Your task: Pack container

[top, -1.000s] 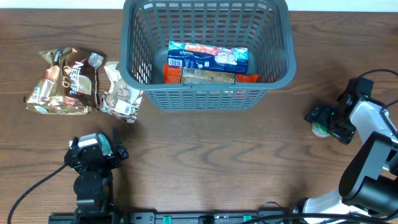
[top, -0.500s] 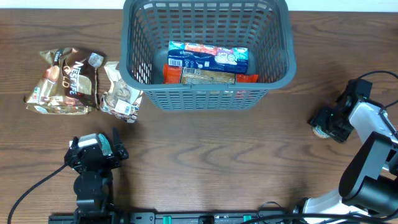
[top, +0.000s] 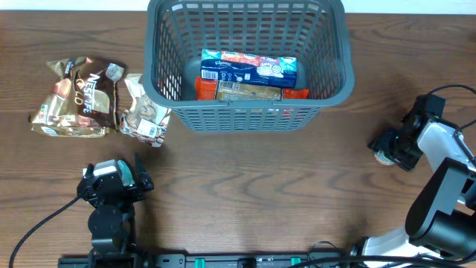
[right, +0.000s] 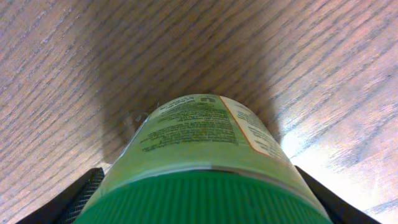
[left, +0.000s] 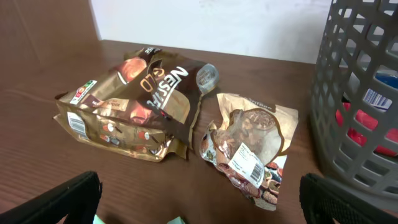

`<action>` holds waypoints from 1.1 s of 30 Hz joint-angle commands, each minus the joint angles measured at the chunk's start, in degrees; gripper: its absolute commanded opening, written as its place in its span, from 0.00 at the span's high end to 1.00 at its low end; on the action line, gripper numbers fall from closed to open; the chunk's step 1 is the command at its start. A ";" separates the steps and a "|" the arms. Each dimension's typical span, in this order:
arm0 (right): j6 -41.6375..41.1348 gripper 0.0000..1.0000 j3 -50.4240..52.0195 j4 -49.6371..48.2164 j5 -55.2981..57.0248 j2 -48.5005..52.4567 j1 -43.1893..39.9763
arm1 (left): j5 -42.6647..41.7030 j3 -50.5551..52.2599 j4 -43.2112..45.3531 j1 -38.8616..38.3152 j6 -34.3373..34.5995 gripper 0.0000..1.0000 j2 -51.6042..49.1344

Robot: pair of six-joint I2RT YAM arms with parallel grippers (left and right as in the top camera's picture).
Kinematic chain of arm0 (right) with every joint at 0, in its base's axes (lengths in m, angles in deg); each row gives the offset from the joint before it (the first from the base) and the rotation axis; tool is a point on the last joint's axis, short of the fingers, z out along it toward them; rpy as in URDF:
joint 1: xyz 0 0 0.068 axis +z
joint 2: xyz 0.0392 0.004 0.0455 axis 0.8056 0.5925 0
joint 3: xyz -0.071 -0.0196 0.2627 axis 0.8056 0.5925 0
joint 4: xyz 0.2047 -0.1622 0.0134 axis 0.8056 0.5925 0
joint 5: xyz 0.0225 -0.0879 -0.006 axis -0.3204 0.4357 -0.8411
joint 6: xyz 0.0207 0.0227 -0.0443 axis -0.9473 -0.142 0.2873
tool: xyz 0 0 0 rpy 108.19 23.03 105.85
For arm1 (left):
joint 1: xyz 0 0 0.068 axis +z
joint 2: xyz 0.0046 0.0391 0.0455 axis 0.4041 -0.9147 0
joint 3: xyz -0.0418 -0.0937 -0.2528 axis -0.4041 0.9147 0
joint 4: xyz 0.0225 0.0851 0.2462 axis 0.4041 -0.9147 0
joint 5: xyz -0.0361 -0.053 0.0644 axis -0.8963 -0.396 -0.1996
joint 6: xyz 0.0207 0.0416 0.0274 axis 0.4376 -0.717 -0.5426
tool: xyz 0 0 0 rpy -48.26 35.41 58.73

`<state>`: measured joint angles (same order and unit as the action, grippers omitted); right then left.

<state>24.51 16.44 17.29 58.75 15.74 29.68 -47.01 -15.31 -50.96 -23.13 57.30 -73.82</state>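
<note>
Container (top: 238,104) packing is partway done, we judge. In the overhead view it sits well ahead of both claws, holding one tissue box (top: 249,68), one brown packet (top: 249,91) and one red packet (top: 202,88). Ahead of the left claw (top: 115,170) lie one Nescafé Gold pouch (top: 78,97) and one snack packet (top: 145,113), touching each other, the packet just beside the container's wall. The right claw (top: 388,149) is down at one green-lidded jar (top: 381,156), with the container well off to its forward left.

From the left wrist, we see that claw spread wide and empty, both packets lying ahead of it and the container to its right.

From the right wrist, the jar fills the gap between the fingers (right: 81,190), which press against its lid. We read this as a pinch on the jar. The step in hand, we think, is picking up the jar. The next move calls for a lift clear of the table, a carry over the rim and a release inside.
</note>
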 commanded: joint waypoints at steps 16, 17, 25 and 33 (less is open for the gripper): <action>0.02 0.99 0.26 0.02 0.20 0.48 0.02 | 0.22 1.44 -0.48 0.35 -0.57 0.01 0.35; 0.02 0.99 0.09 0.11 0.20 0.48 0.02 | 0.22 1.44 -0.48 0.35 -0.57 0.01 0.35; 0.04 0.99 -1.55 1.27 0.22 0.48 0.07 | 0.22 1.44 -0.48 0.35 -0.57 0.01 0.35; 0.07 0.99 -4.39 3.26 0.22 -0.20 0.07 | 0.22 1.44 -0.48 0.35 -0.57 0.02 0.35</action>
<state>24.51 14.61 20.50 58.75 15.85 29.68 -46.99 -15.31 -50.96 -23.13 57.30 -73.82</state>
